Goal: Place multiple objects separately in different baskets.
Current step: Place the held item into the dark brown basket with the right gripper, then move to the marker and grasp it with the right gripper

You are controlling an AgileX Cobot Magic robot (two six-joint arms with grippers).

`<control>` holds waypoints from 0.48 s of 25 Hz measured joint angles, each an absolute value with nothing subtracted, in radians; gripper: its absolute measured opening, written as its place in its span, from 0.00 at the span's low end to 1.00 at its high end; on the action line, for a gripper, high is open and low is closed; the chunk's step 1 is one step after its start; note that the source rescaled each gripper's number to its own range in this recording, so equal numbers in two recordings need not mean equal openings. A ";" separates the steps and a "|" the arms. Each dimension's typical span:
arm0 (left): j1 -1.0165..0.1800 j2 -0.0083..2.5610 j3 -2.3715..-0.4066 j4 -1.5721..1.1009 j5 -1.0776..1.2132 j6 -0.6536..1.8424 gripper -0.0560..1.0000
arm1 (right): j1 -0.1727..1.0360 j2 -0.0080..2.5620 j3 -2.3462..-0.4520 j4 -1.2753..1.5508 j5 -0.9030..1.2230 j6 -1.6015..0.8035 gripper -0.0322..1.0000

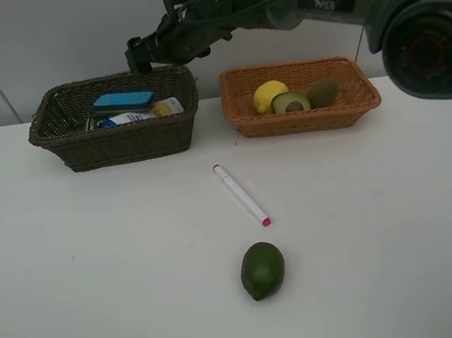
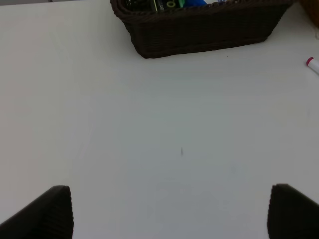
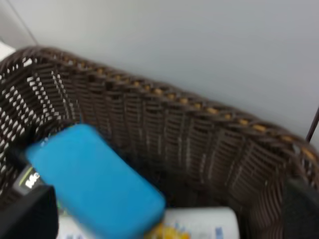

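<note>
My right fingers (image 3: 30, 214) stand wide and empty above the blue block (image 3: 94, 184) in the dark brown basket (image 3: 164, 124), whose rim they could snag on retraction, dragging it, while marker (image 1: 241, 195) and whole avocado (image 1: 262, 271) lie on the desk (image 1: 98, 281); contents beneath the block are blurred.

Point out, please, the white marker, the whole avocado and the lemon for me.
marker (image 1: 242, 195), exterior high view, middle of white barrel.
whole avocado (image 1: 262, 271), exterior high view, centre of skin.
lemon (image 1: 269, 95), exterior high view, yellow top.
</note>
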State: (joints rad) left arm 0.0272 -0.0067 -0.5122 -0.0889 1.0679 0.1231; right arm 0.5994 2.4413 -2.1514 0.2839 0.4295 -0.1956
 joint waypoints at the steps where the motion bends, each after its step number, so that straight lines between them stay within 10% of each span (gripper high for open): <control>1: 0.027 -0.007 -0.512 -0.089 1.068 0.123 1.00 | 0.599 2.434 -2.151 0.283 0.459 -0.196 0.98; 12: 0.027 -0.007 -0.512 -0.089 1.068 0.123 1.00 | 0.599 2.254 -2.155 0.235 1.072 -0.146 0.99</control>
